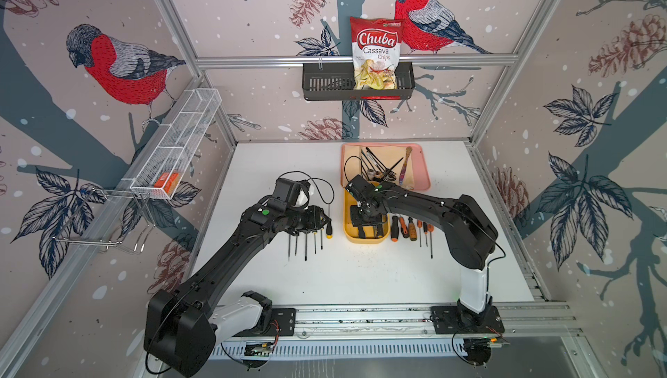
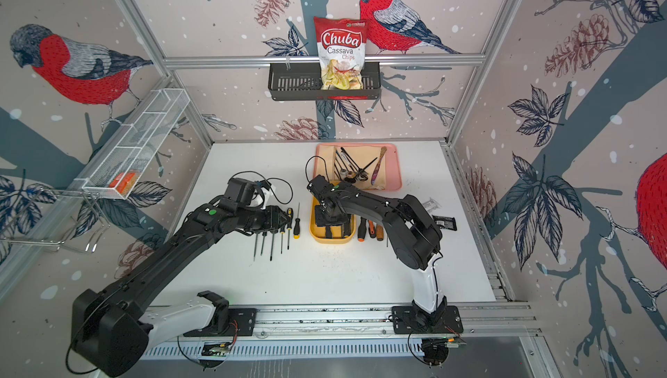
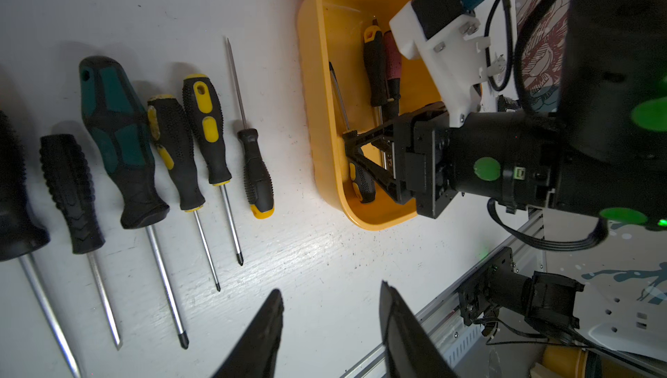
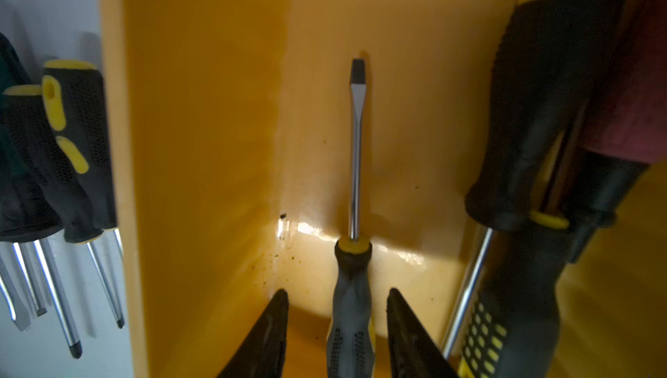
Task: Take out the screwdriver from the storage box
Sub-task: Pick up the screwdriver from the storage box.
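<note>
Your right claw (image 4: 337, 291), open, straddles the grey-and-yellow flat-blade screwdriver (image 4: 355, 177) in the mustard-yellow plastic storage box (image 4: 202, 141); skewed closing could roll it aside. Your left claw (image 3: 331, 287) hangs open, empty.

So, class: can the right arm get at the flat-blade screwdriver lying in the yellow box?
Probably yes: the right fingers flank the handle of the flat-blade screwdriver in the storage box, with nothing in between.

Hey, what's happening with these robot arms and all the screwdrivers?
The right gripper is down inside the yellow storage box, its jaws open on either side of a flat-head screwdriver, not yet closed on it. The left gripper hovers open and empty near a row of screwdrivers laid out on the table.
</note>
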`<act>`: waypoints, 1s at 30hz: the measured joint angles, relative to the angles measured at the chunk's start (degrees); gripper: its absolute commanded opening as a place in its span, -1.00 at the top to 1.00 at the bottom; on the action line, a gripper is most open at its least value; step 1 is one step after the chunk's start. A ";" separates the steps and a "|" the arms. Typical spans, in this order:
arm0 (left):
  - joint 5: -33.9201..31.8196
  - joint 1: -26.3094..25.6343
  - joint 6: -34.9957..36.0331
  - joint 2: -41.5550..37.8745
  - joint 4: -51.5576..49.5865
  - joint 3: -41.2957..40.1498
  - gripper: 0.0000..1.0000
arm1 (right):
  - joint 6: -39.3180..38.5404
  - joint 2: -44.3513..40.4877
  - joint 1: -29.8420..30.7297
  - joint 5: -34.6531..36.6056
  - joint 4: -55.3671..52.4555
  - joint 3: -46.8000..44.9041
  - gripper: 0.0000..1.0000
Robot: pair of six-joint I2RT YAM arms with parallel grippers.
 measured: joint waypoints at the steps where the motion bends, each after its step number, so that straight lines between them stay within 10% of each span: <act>1: 0.00 0.00 0.07 -0.02 0.00 -0.07 0.08 | 0.00 0.48 0.07 0.02 0.02 0.15 0.13; 17: -0.07 0.00 0.02 0.09 0.07 -1.18 0.09 | -0.50 4.02 0.46 0.04 -0.46 1.09 0.67; 30: -0.04 -0.20 -1.86 1.55 2.58 -1.27 0.10 | -2.29 -1.14 0.02 0.61 -2.69 2.32 0.74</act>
